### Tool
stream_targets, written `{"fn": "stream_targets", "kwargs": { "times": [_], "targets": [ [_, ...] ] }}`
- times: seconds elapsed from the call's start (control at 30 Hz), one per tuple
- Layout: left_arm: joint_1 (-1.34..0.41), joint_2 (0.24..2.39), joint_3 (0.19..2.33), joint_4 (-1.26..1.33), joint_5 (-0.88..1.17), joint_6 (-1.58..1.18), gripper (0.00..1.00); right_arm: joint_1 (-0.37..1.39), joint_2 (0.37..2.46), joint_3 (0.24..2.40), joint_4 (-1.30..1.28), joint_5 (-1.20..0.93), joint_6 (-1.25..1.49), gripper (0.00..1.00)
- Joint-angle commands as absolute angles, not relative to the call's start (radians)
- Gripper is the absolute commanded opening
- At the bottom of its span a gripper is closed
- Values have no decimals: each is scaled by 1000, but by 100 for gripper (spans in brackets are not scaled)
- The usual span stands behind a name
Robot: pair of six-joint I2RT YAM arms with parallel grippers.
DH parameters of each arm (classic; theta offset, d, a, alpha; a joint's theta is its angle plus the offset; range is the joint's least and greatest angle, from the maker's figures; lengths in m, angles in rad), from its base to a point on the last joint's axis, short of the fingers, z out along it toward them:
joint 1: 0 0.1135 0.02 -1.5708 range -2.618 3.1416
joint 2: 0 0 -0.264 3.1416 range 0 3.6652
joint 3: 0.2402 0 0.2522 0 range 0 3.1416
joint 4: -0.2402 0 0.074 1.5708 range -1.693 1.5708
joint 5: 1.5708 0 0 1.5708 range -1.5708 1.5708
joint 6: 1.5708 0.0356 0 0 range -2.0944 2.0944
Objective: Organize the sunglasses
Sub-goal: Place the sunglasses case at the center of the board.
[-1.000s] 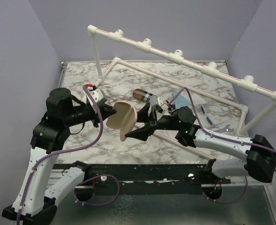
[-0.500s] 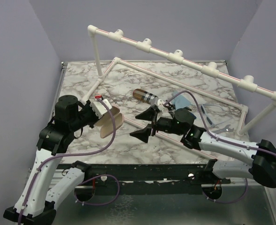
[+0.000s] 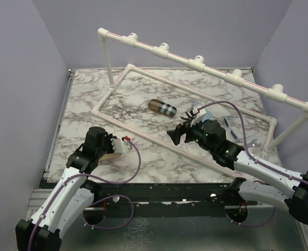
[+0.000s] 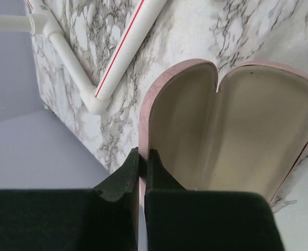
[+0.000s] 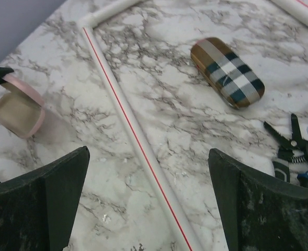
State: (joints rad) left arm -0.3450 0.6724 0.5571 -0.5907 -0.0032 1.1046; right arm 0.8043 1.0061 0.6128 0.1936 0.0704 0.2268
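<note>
**Left jaws clamped on the pink case rim; right jaws wide and empty; sunglasses at right of tabletop.**

Left jaws: closed tight on the rim of the open pink case [image 4: 237, 136], one finger inside the shell and one outside. The cream lining faces up. The case is at the near left of the tabletop [image 3: 86, 104] and is held above it, just outside the white pipe frame [image 3: 195, 61]. Right jaws: spread fully with nothing between them, hovering over the frame's near floor rail. Plaid case [image 5: 227, 70]: shut, inside the frame, far of the right jaws, with pliers [image 5: 288, 140] to its right. Sunglasses [image 3: 231, 125]: on the tabletop at right, inside the frame, well apart from both jaws. Only one blue-framed pair can be made out, partly crossed by a purple cable.
</note>
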Motion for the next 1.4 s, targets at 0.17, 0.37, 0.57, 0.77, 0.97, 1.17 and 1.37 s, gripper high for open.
{"fn": "stream_targets", "kwargs": {
  "times": [0.17,0.37,0.57,0.77,0.97,1.17,1.37],
  "targets": [
    [-429,778,454,-296,-201,1260,0,763,1051,572,149,173,228,100],
    [-451,963,520,-270,-223,1143,0,703,1066,562,122,225,228,100],
    [-463,981,446,-237,-232,1233,0,657,1077,537,132,207,221,100],
    [-463,1013,438,-201,-214,1240,0,642,1102,534,154,173,213,100],
    [-463,1023,439,-198,-202,1191,0,639,1107,527,167,163,201,100],
    [-463,1014,423,-209,-179,1172,11,631,1114,528,159,176,198,100],
    [-463,998,424,-240,-162,1173,36,629,1114,529,155,174,192,100]
  ]
}}
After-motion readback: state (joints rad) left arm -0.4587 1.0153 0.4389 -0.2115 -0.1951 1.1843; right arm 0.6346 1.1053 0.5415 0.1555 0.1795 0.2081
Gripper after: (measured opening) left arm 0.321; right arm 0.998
